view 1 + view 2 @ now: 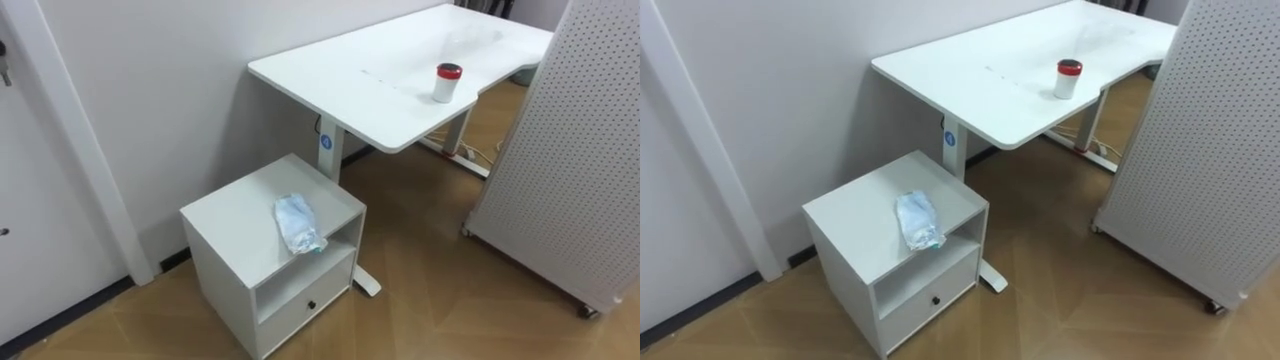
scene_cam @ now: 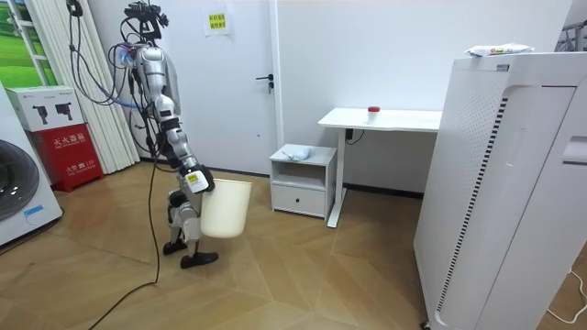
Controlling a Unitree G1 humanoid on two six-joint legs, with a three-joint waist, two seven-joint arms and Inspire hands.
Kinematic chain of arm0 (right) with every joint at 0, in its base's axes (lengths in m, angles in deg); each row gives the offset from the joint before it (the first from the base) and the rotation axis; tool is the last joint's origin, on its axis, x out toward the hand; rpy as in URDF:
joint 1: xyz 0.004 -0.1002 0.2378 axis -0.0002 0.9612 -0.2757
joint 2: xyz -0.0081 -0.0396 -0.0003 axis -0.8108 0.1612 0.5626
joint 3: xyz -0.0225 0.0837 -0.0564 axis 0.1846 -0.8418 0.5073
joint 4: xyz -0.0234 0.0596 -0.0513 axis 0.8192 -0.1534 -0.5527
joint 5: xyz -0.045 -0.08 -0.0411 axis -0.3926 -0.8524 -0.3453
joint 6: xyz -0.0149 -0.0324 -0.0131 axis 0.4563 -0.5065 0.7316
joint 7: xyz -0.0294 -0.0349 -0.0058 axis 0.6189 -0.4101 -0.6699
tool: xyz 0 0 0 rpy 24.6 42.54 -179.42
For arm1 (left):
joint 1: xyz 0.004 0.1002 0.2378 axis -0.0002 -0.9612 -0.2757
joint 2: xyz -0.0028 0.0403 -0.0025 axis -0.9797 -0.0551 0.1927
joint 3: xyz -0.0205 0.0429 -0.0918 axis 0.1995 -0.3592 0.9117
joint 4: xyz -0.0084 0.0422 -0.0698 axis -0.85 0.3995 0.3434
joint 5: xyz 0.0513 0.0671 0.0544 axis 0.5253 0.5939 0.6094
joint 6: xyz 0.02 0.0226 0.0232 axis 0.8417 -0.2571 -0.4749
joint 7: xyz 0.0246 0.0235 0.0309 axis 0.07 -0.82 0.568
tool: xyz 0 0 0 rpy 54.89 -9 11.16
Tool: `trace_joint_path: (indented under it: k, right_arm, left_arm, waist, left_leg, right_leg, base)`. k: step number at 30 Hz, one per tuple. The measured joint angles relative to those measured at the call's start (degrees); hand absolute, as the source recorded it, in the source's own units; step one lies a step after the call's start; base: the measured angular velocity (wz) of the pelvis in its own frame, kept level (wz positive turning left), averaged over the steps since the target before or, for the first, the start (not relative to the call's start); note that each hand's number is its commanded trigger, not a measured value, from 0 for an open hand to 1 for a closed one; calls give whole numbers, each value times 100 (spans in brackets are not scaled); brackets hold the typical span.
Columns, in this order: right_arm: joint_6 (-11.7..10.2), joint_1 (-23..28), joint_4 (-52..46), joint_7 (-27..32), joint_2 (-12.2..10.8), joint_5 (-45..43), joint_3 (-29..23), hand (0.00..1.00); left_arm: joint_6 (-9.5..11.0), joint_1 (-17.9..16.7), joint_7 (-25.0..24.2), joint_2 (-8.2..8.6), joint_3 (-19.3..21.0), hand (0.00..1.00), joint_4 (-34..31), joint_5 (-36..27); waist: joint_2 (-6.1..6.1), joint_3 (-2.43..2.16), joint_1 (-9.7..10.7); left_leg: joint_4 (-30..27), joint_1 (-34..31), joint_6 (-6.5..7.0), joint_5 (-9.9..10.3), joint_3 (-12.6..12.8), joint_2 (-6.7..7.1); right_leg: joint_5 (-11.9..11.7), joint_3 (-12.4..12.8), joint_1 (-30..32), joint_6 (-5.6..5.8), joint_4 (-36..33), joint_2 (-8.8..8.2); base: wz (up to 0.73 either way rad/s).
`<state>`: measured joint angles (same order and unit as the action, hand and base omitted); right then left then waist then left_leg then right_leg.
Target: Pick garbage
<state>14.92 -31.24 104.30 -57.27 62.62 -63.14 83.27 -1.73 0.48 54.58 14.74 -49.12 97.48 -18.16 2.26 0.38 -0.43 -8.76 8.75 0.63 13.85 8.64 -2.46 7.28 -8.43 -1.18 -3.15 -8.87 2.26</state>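
Note:
A crumpled pale blue plastic wrapper (image 1: 298,222) lies on top of a low white cabinet (image 1: 235,215) with an open shelf and a drawer. On the white desk (image 1: 380,75) behind it stands a small white jar with a red lid (image 1: 446,83). In the room view I stand on the wood floor a couple of steps from the cabinet (image 2: 303,179), at the room view's left. My right hand (image 2: 193,181) hangs low in front of me, closed on the rim of a white waste bin (image 2: 225,209).
A tall white perforated unit on wheels (image 1: 565,150) stands close at the right of the desk. A door (image 2: 248,82) and wall lie behind the cabinet. A washing machine (image 2: 23,188) and a red box (image 2: 69,156) stand at the room view's left.

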Motion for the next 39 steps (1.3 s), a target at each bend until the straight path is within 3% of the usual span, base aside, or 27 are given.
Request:
trace_joint_path:
  k: [4, 6, 8, 9, 10, 11, 12, 13, 15, 16, 17, 18, 19, 20, 21, 22, 23, 25, 26, 28, 29, 30, 32, 33, 34, 36, 39]
  right_arm:
    - [67, 55, -68, -6, 1, -14, 23, 100]
    - [114, 95, -130, -11, 0, -11, 14, 100]
    - [117, 114, -115, -7, 13, -3, 6, 100]
    - [113, 119, -120, -5, 48, -4, 9, 100]
    - [106, 136, -124, 1, 55, -2, 9, 100]
    - [113, 175, -158, 7, 54, 2, 9, 100]
    - [132, 215, -208, 16, 57, 14, 6, 100]
    - [122, 248, -228, 26, 63, 16, 1, 100]
    - [132, 325, -247, 122, 109, 87, -1, 100]
    - [144, 330, -248, 141, 114, 87, 4, 100]
    - [169, 313, -253, 154, 128, 108, 24, 100]
    - [163, 302, -258, 152, 134, 143, 55, 100]
    - [163, 299, -260, 148, 138, 144, 82, 100]
    - [177, 324, -254, 136, 125, 161, 153, 100]
    - [178, 345, -256, 135, 129, 149, 170, 100]
    - [179, 344, -256, 137, 135, 137, 169, 100]
    - [178, 328, -259, 140, 147, 103, 166, 100]
    - [174, 345, -256, 143, 128, -3, 108, 100]
    - [173, 319, -260, 141, 127, -33, 106, 100]
    - [165, 271, -270, 144, 133, -59, 128, 100]
    - [173, 278, -281, 151, 131, -55, 143, 100]
    - [185, 284, -302, 179, 122, -55, 167, 100]
    - [192, 275, -393, 240, 132, -64, 223, 100]
    - [193, 229, -456, 284, 112, -91, 248, 100]
    - [191, 220, -493, 293, 105, -104, 249, 100]
    - [165, 151, -701, 415, 119, -150, 275, 100]
    - [156, 41, -705, 452, 130, -181, 341, 100]
  left_arm:
    - [-9, -37, -23, -86, 43, 0, -1, 46]
    - [-58, -85, -26, -149, 156, 0, -4, 176]
    - [-126, -110, -28, -186, 164, 0, -9, 311]
    - [-156, -151, -29, -178, 161, 0, -7, 398]
    - [-180, -175, -28, -180, 161, 0, -8, 442]
    - [-229, -222, -20, -196, 163, 0, -10, 448]
    - [-289, -277, -18, -182, 141, 0, -40, 487]
    - [-304, -317, -21, -170, 99, 0, -55, 509]
    - [-376, -378, -21, -140, -5, 0, -59, 500]
    - [-384, -398, -17, -139, -6, 0, -60, 501]
    - [-383, -469, -12, -128, -30, 0, -92, 495]
    - [-383, -538, -12, -117, -49, 0, -141, 497]
    - [-383, -552, -12, -115, -51, 0, -146, 501]
    - [-383, -598, -14, -119, -46, 0, -148, 511]
    - [-383, -603, -26, -94, -47, 0, -149, 524]
    - [-380, -601, -30, -75, -51, 0, -151, 523]
    - [-366, -618, -34, -49, -65, 0, -157, 523]
    - [-332, -600, -37, -74, -54, 0, -169, 522]
    - [-304, -575, -42, -92, -45, 0, -208, 524]
    - [-275, -472, -45, -106, -42, 0, -231, 523]
    - [-248, -418, -54, -96, -42, 0, -238, 524]
    - [-239, -349, -66, -90, -42, 0, -238, 532]
    - [-219, -134, -63, -81, -74, 0, -244, 542]
    - [-187, -29, -33, -89, -100, 0, -291, 534]
    - [-165, 0, -4, -90, -100, 0, -317, 530]
    - [-131, 157, 63, -100, -165, 0, -382, 540]
    - [-64, 542, 325, -122, -465, 0, -514, 542]
  waist:
    - [49, 26, -34]
    - [24, 21, -100]
    - [22, 18, -150]
    - [-51, 16, -145]
    - [-84, 11, -137]
    - [-93, 16, -137]
    - [-34, 21, -123]
    - [-28, 15, -102]
    - [11, 23, 2]
    - [32, 16, -12]
    - [50, 4, -60]
    - [59, -2, -104]
    - [57, 1, -110]
    - [89, -11, -124]
    - [104, -14, -87]
    - [118, -15, -71]
    - [143, -29, -64]
    - [214, -47, -32]
    - [232, -40, -11]
    - [289, 49, -9]
    - [241, 47, -14]
    - [233, 6, -26]
    - [223, -40, -15]
    - [271, -13, -59]
    - [294, 7, -110]
    - [257, 18, -160]
    - [137, 23, -166]
  left_leg:
    - [-327, -46, -65, 169, 60, -63]
    - [-1099, -282, -146, 567, 81, -236]
    - [-2209, -733, -236, 641, 77, -371]
    - [-3041, -1103, -240, 597, 10, -511]
    - [-3394, -1271, -234, 525, -43, -572]
    - [-3994, -1544, -223, 273, -146, -630]
    - [-4432, -1777, -208, -12, -226, -644]
    - [-4474, -1863, -210, -13, -283, -603]
    - [-4057, -2331, -97, 73, -295, -401]
    - [-3767, -2426, -109, 65, -261, -336]
    - [-2976, -2547, -198, -4, -262, -200]
    - [-2075, -2633, -294, -157, -257, -150]
    - [-1692, -2669, -271, -331, -260, -149]
    - [-1244, -2690, -257, -749, -259, -122]
    - [-949, -2621, -228, -1135, -245, -82]
    - [-864, -2561, -179, -1293, -216, -45]
    - [-795, -2462, -22, -1458, -155, 38]
    - [-966, -2374, 58, -1393, -38, 132]
    - [-1190, -2377, 68, -1175, 47, 154]
    - [-1761, -2470, 106, -805, 74, 142]
    - [-2127, -2622, 172, -591, 83, 131]
    - [-2201, -2613, 176, -381, 80, 168]
    - [-2242, -2593, 187, -160, 100, 241]
    - [-2249, -2501, 269, -103, 285, 288]
    - [-2250, -2446, 312, -73, 334, 321]
    - [-2214, -2218, 397, 127, 430, 376]
    - [-1878, -1920, 398, 299, 357, 419]
  right_leg:
    - [157, 40, 52, -33, -237, 25]
    - [446, 40, 185, -170, -694, 153]
    - [557, 30, 193, -260, -847, 181]
    - [601, 12, 192, -292, -931, 202]
    - [629, 8, 182, -320, -976, 236]
    - [706, 43, 136, -371, -1079, 263]
    - [791, 105, 13, -408, -1136, 264]
    - [837, 156, -22, -399, -1154, 269]
    - [1014, 366, -90, -419, -1269, 255]
    - [1061, 430, -96, -419, -1313, 238]
    - [1133, 568, -120, -390, -1331, 221]
    - [1180, 599, -136, -385, -1317, 184]
    - [1200, 599, -157, -395, -1300, 181]
    - [1205, 698, -233, -393, -1260, 152]
    - [1245, 751, -335, -366, -1189, 109]
    - [1276, 799, -374, -340, -1161, 76]
    - [1342, 900, -413, -286, -1109, 2]
    - [1377, 976, -616, -222, -879, -148]
    - [1394, 969, -749, -186, -760, -239]
    - [1410, 1028, -995, -143, -644, -303]
    - [1430, 1121, -1095, -107, -647, -317]
    - [1499, 1164, -1090, -13, -741, -366]
    - [1589, 1087, -952, 141, -995, -446]
    - [1659, 903, -824, 278, -1358, -588]
    - [1673, 768, -742, 322, -1605, -672]
    - [1432, 209, -330, 638, -2807, -961]
    - [755, -141, 367, 652, -4156, -1246]
  base:
    - [-9]
    - [-13]
    - [-21]
    - [-17]
    - [-8]
    - [-3]
    - [4]
    - [18]
    - [29]
    - [0]
    - [-33]
    - [-39]
    - [-40]
    - [-28]
    - [-26]
    - [-25]
    - [-35]
    - [-32]
    - [-22]
    - [-20]
    - [-16]
    - [-10]
    - [12]
    - [0]
    - [-28]
    - [-14]
    - [18]
